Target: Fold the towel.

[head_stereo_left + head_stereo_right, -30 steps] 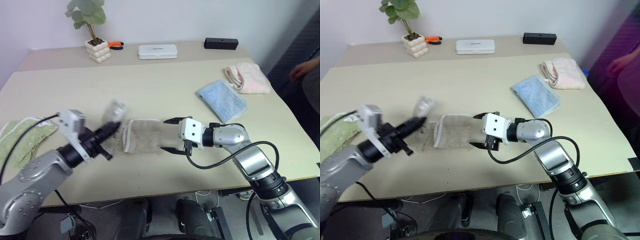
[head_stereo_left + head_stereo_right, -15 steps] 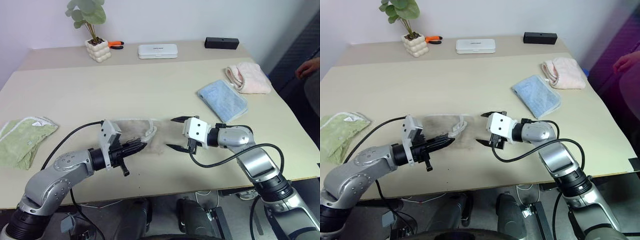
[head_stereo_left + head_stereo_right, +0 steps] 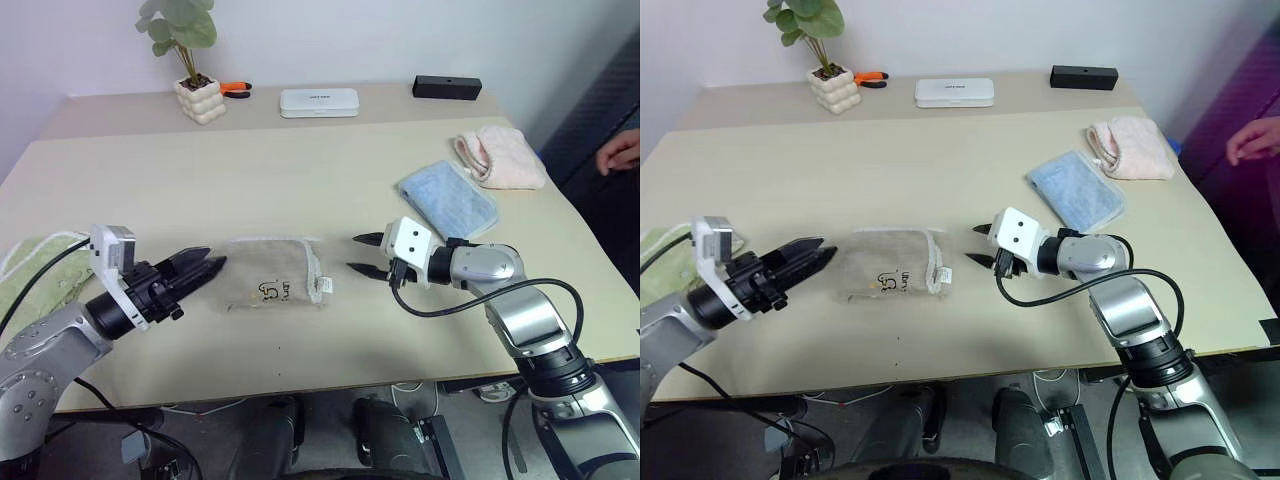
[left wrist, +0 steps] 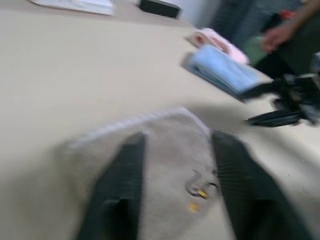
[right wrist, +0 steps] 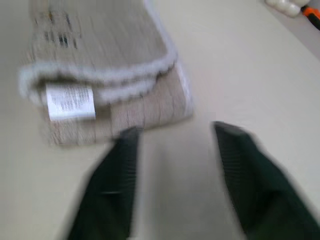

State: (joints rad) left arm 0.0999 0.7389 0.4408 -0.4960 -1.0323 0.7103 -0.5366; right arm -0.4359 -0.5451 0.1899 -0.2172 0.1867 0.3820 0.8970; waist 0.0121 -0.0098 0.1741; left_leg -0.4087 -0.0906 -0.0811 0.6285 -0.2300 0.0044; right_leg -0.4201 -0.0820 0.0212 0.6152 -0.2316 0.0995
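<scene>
Flanking the folded towel (image 3: 272, 276), I hold left gripper (image 3: 203, 268) and right gripper (image 3: 362, 254) clear, fingers apart, empty, for inspection.

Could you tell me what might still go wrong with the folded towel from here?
The left gripper, open, sits close to the towel's edge and could drag the fold loose if it swings. The right gripper, open beside the layered edge with the white tag, might snag it.
</scene>
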